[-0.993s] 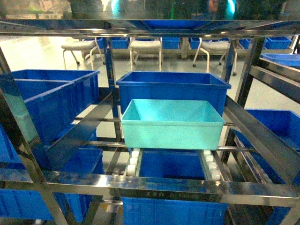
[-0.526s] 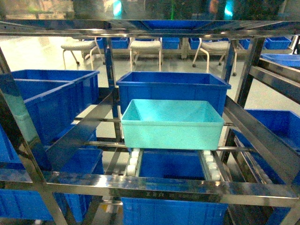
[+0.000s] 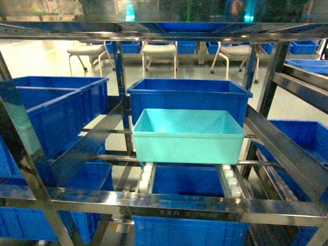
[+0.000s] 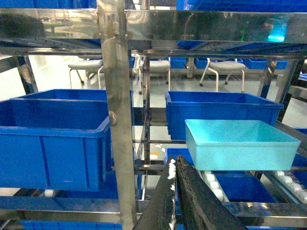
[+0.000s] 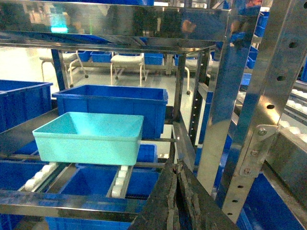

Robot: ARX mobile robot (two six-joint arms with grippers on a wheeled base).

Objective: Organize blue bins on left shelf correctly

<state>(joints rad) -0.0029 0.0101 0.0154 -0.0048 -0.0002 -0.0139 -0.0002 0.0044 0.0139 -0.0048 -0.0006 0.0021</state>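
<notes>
A light turquoise bin (image 3: 188,136) (image 4: 240,143) (image 5: 89,136) rests on the white roller tracks (image 3: 146,177) of the steel shelf (image 3: 154,204), in the middle bay, empty. A dark blue bin (image 3: 189,97) stands right behind it, touching or nearly so. My left gripper (image 4: 174,163) is shut with nothing in it, held in front of the shelf, below and left of the turquoise bin. My right gripper (image 5: 176,167) is also shut and empty, below and right of that bin. Neither gripper shows in the head view.
Dark blue bins (image 3: 56,105) fill the left bay, with more (image 3: 189,184) on the level below and at the right (image 3: 302,136). Steel uprights (image 4: 117,120) (image 5: 225,96) stand close to both grippers. Chairs (image 3: 159,51) sit on the floor behind the rack.
</notes>
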